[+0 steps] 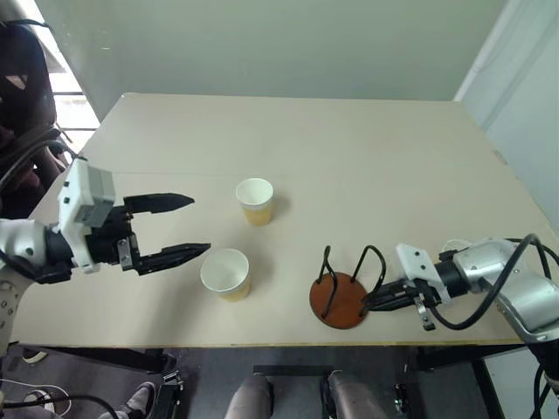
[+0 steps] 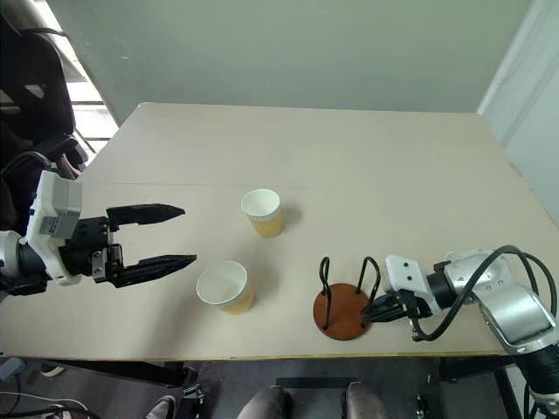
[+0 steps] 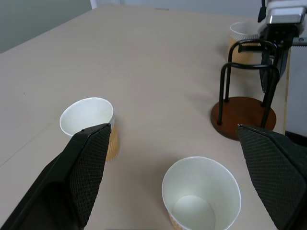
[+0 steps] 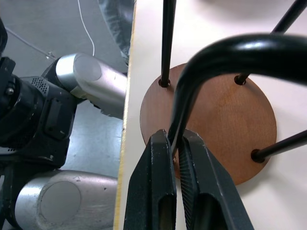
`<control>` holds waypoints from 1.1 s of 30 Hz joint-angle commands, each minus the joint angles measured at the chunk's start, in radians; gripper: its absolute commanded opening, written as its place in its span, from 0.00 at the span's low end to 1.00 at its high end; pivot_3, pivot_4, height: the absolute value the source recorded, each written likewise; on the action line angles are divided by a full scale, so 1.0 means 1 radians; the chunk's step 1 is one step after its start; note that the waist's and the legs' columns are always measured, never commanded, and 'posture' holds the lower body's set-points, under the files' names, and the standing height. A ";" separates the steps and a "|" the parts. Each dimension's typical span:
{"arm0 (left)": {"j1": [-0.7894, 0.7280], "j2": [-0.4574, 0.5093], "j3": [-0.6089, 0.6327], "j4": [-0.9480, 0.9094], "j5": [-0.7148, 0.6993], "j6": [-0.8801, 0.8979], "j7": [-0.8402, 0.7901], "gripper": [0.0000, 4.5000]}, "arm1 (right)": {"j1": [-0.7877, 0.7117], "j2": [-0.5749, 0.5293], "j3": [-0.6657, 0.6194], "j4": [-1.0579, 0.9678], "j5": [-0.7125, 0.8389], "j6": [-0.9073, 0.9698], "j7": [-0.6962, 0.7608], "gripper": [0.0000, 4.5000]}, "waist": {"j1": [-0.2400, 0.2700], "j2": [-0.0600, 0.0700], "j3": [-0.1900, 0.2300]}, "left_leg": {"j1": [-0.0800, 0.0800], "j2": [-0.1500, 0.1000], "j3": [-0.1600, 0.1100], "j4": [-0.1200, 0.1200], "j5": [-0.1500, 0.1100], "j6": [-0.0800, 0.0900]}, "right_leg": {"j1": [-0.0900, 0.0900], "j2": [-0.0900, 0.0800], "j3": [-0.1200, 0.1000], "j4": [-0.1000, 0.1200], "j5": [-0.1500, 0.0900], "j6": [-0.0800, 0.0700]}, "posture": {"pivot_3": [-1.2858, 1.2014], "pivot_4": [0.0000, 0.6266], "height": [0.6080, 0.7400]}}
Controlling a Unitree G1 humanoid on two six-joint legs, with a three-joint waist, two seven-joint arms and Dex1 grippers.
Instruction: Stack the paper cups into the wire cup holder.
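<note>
Tan-yellow paper cups: you have three upright on the beige table (image 1: 367, 148), nearer cup (image 1: 226, 274), farther cup (image 1: 255, 201), one by the right gripper.
Holder: reddish-brown disc with black wire loops (image 1: 341, 297), near your table edge.
Right gripper (image 4: 175, 158): pinched on a wire loop.
Left gripper (image 1: 179, 229): jaws wide, empty, facing the nearer cup.

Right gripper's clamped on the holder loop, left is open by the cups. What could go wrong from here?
1. The holder sits near the table's front edge; a pull by the right gripper might drag it off.
2. The left gripper, open beside the near cup, could knock it over while closing.
</note>
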 commanded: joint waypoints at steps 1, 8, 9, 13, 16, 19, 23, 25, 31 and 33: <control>-0.016 0.016 0.008 0.002 -0.001 -0.010 -0.009 1.00 | 0.004 0.009 0.013 0.021 -0.031 -0.077 -0.015 0.00 | -0.001 -0.001 0.000 | 0.000 0.000 0.000 0.000 0.000 0.000 | 0.000 0.000 0.000 0.000 0.000 0.000 | 0.52 0.24 1.00; -0.017 0.018 0.004 0.004 0.003 -0.008 -0.009 1.00 | 0.016 0.030 0.062 0.056 -0.072 -0.214 0.006 0.00 | -0.001 -0.004 -0.002 | 0.001 0.000 0.000 0.000 0.001 0.001 | 0.000 0.000 0.000 0.000 0.001 0.000 | 0.52 0.24 1.00; -0.017 0.018 0.005 0.004 0.003 -0.008 -0.008 1.00 | 0.013 0.031 0.070 0.061 -0.080 -0.228 0.011 0.00 | -0.001 -0.004 -0.002 | 0.001 0.000 0.000 0.000 0.001 0.001 | 0.000 0.000 0.000 0.000 0.001 0.000 | 0.52 0.24 1.00; -0.017 0.019 0.004 0.004 0.004 -0.007 -0.007 1.00 | -0.014 0.031 0.088 0.092 -0.115 -0.262 0.008 0.00 | -0.001 -0.006 -0.003 | 0.001 0.000 0.000 0.000 0.001 0.001 | 0.001 0.000 0.000 0.000 0.001 0.000 | 0.52 0.24 1.00; -0.015 0.017 0.004 0.001 0.006 -0.007 -0.005 1.00 | -0.029 0.032 0.101 0.111 -0.130 -0.266 0.002 0.12 | -0.002 -0.007 -0.004 | 0.003 0.000 0.000 0.000 0.001 0.001 | 0.003 0.000 0.000 0.000 0.002 -0.001 | 0.52 0.24 1.00; -0.011 0.017 0.004 -0.005 0.004 -0.004 -0.005 1.00 | -0.030 0.037 0.117 0.129 -0.149 -0.269 -0.004 0.33 | -0.001 -0.007 -0.003 | 0.004 0.000 0.000 0.000 0.001 0.001 | 0.003 0.000 0.000 0.000 0.002 -0.001 | 0.52 0.24 1.00; -0.009 0.016 0.003 -0.007 0.004 -0.004 -0.008 1.00 | -0.022 0.041 0.122 0.140 -0.161 -0.282 -0.010 0.64 | -0.001 -0.008 -0.003 | 0.004 0.000 0.000 -0.001 0.001 0.001 | 0.003 0.000 0.000 0.000 0.002 -0.002 | 0.52 0.24 1.00; -0.009 0.015 0.002 -0.006 0.004 -0.004 -0.010 1.00 | -0.014 0.037 0.117 0.139 -0.162 -0.284 -0.011 0.80 | -0.001 -0.008 -0.003 | 0.004 0.000 0.000 -0.001 0.001 0.001 | 0.003 0.000 0.000 0.000 0.002 -0.002 | 0.52 0.24 1.00; -0.027 0.018 -0.014 0.013 0.009 -0.014 -0.020 1.00 | -0.003 -0.032 0.063 0.117 -0.157 -0.298 0.010 1.00 | -0.001 -0.008 -0.003 | 0.004 0.000 0.000 -0.002 0.000 0.000 | 0.003 0.000 0.000 -0.001 0.001 -0.002 | 0.52 0.24 1.00; -0.035 0.019 -0.020 0.021 0.011 -0.018 -0.026 1.00 | -0.002 -0.069 0.048 0.109 -0.169 -0.321 0.010 1.00 | -0.001 -0.008 -0.002 | 0.004 0.000 0.000 -0.002 0.000 0.000 | 0.003 0.000 0.000 -0.001 0.001 -0.002 | 0.52 0.24 1.00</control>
